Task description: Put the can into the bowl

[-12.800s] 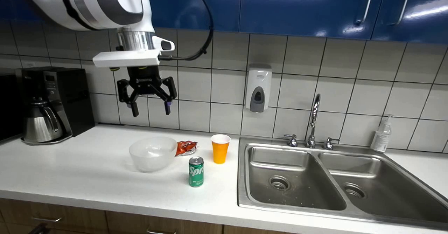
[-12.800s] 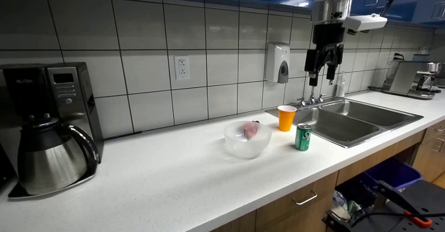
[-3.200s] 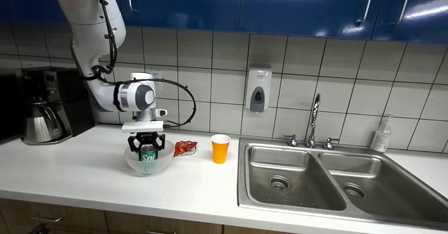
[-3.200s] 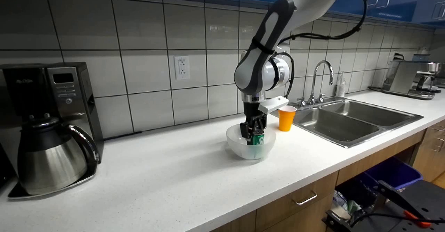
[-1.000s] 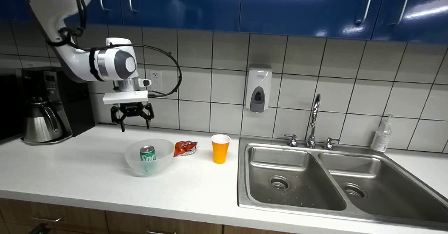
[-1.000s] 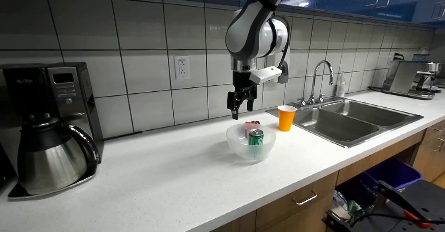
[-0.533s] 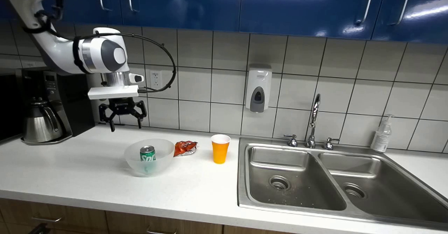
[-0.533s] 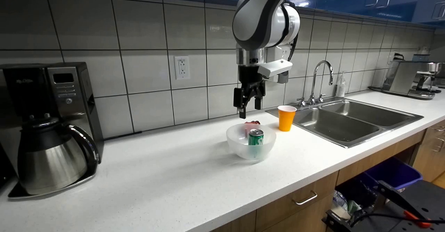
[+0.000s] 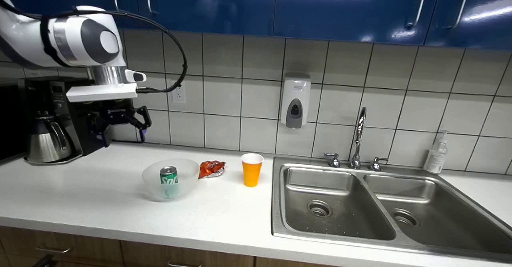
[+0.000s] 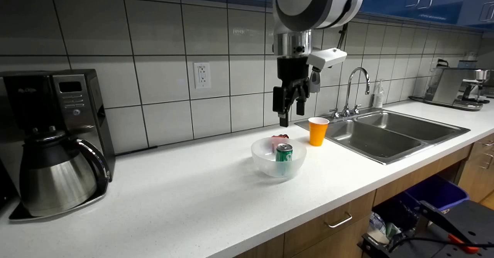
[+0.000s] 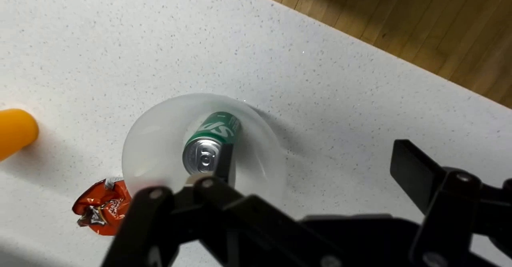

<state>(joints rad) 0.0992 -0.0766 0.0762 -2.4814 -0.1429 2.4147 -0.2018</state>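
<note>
The green can (image 9: 169, 174) with a silver top stands inside the translucent whitish bowl (image 9: 189, 179) on the counter. Both also show in an exterior view, the can (image 10: 284, 153) upright inside the bowl (image 10: 262, 163). In the wrist view the can (image 11: 214, 133) is within the bowl (image 11: 154, 143), and one finger overlaps the edge of its top in the picture. My gripper (image 9: 124, 138) is open and empty, above the counter and apart from can and bowl. It shows higher than the bowl in an exterior view (image 10: 292, 116). Its spread fingers show in the wrist view (image 11: 314, 157).
A red crumpled packet (image 9: 211, 168) lies beside the bowl. An orange cup (image 9: 251, 170) stands further along, near the sink (image 9: 277, 203). A coffee maker (image 9: 80, 117) stands by the wall, behind the gripper in that view. Blue cabinets (image 9: 208, 7) hang above.
The can went from the counter beside the bowl into it, held by my gripper. The gripper then opened, rose off the can and moved away. The bowl has shifted slightly.
</note>
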